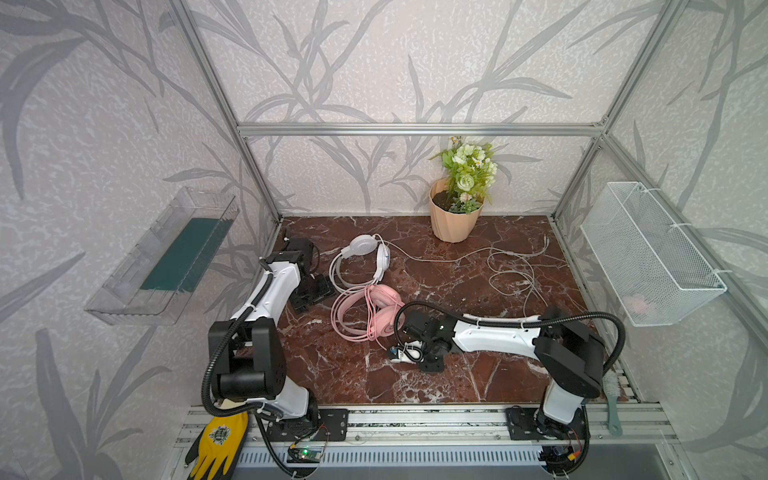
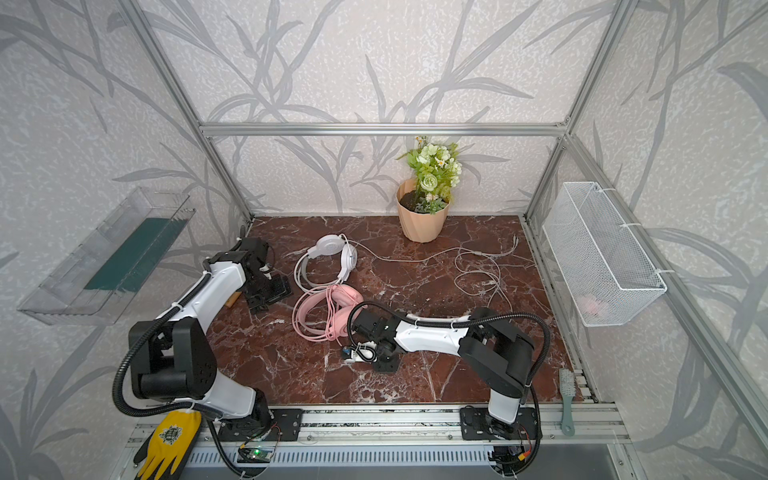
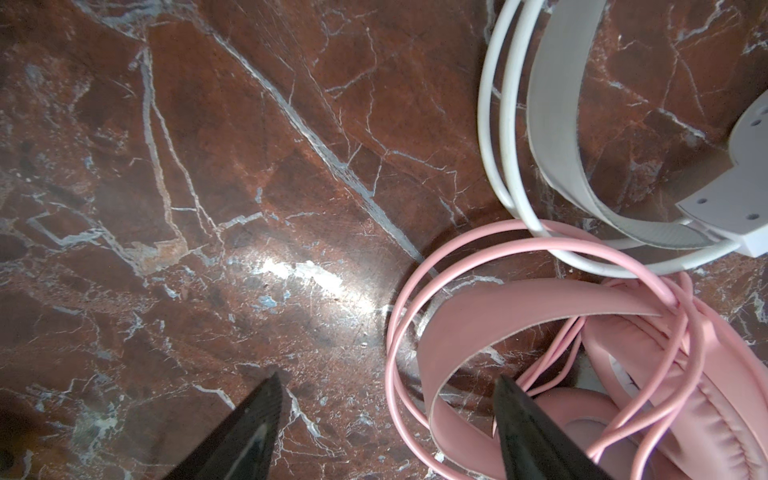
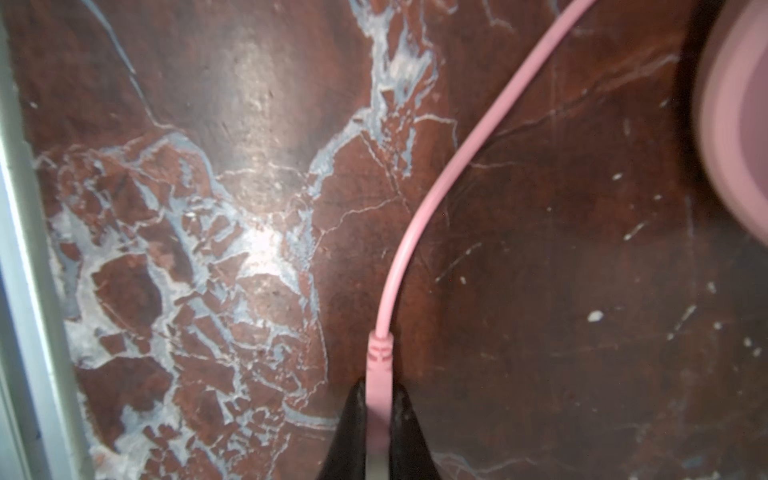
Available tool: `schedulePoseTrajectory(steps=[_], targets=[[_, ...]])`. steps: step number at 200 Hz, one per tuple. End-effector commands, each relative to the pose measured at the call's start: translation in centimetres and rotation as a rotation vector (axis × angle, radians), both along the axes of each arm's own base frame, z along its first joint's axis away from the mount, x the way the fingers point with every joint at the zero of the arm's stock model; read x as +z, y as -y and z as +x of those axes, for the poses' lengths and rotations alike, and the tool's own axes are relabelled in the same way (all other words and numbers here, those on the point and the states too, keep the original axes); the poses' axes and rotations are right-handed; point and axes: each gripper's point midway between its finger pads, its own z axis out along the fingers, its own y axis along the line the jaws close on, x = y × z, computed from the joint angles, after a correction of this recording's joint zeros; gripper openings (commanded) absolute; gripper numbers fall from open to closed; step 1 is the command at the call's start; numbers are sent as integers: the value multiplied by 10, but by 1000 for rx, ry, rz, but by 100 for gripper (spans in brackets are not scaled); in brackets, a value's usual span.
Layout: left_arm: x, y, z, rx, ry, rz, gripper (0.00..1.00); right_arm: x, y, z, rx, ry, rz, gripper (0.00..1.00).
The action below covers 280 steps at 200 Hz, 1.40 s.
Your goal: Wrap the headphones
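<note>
As its arm [image 1: 494,333] stretches low, right end effector [image 4: 379,390] pinches pink plug [image 4: 379,353].

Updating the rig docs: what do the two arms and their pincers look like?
Left arm and right arm match: white link shells, black joint housings, black base plates on an aluminium rail. A black corrugated hose loops along each, zip-tied. Left pincer and right pincer have black tapered fingers.

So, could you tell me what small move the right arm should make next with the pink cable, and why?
Probably lift the plug slightly and carry it toward the pink headset: the right gripper is shut on it, the last stretch of pink cable lies slack on the table, and the rest is already wound on.
</note>
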Motion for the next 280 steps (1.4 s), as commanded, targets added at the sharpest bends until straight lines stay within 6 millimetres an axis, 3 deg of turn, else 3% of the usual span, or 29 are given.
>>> schedulePoseTrajectory(steps=[1, 17, 29, 44, 66, 109, 156, 160, 212, 243, 280], targets=[[3, -5, -6, 0, 2, 20, 79, 20, 4, 2, 90, 64, 0, 3], [3, -6, -6, -2, 2, 25, 79, 46, -1, 5, 178, 138, 47, 0], [5, -6, -5, -3, 5, 27, 79, 60, -3, -3, 305, 159, 68, 0], [6, -6, -3, -4, 13, 25, 79, 71, -7, -6, 451, 225, 81, 0], [7, -5, -3, -4, 22, 23, 79, 88, -16, 4, 553, 315, 67, 0], [7, 8, 1, -17, 51, -48, 77, 104, -26, 26, 751, 439, -30, 0], [0, 16, 3, -24, 54, -63, 64, 121, -57, 33, 902, 518, 17, 0], [-1, 16, 3, -24, 51, -62, 63, 112, -60, 35, 915, 509, 3, 0], [-15, 15, 12, -31, 31, -10, 50, 103, -110, 60, 1031, 612, 28, 0], [-16, 1, 19, -26, 34, 69, 43, 101, -141, 68, 1087, 628, 103, 0], [-30, -1, 24, -36, -3, 82, 37, 99, -159, 78, 1105, 588, 166, 0]])
